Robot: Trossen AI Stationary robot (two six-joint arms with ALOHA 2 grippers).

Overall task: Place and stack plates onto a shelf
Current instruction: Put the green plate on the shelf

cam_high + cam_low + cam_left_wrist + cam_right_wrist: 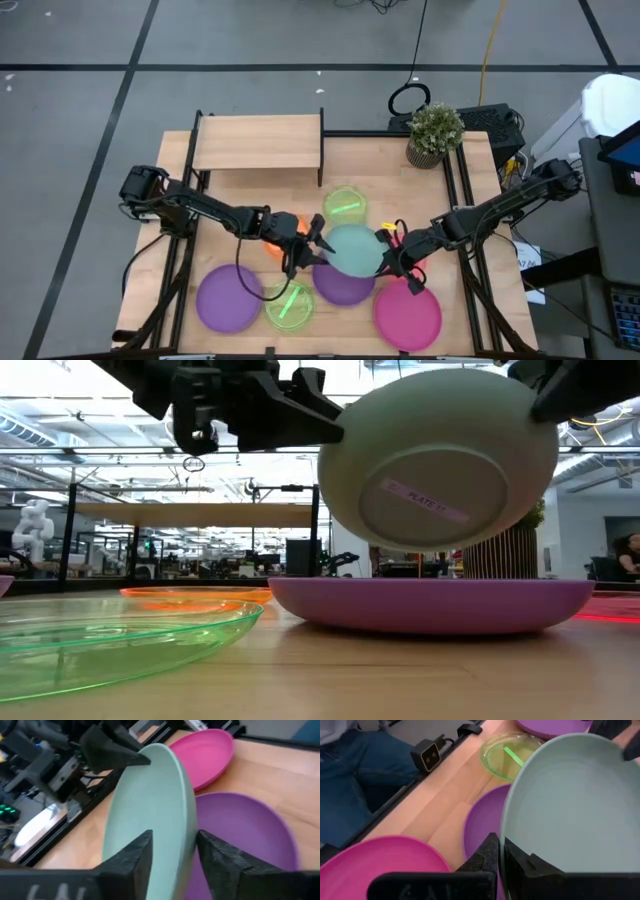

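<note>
A pale teal plate hangs tilted steeply on edge between both grippers, its labelled underside facing the table's near edge. It is clear of the purple plate below it. My left gripper closes on its left rim and my right gripper on its right rim. The shelf stands at the far left with a bare board. A second purple plate, two green plates, a magenta plate and an orange plate lie on the table. My left gripper has the teal plate's rim between its two fingers, one finger on the inner face and one on the outer side. It comes nearly level from the table's left. The plate is lifted clear and stands on edge. My right gripper pinches the opposite rim of the teal plate between its two fingers, one on each face. It comes from the table's right, slanting down. The plate is tilted and clear of the purple plate.
A potted plant stands at the far right, well away from the shelf. A person in blue jeans sits at the table's near edge by a small camera. Bare wood lies between the shelf and the plates.
</note>
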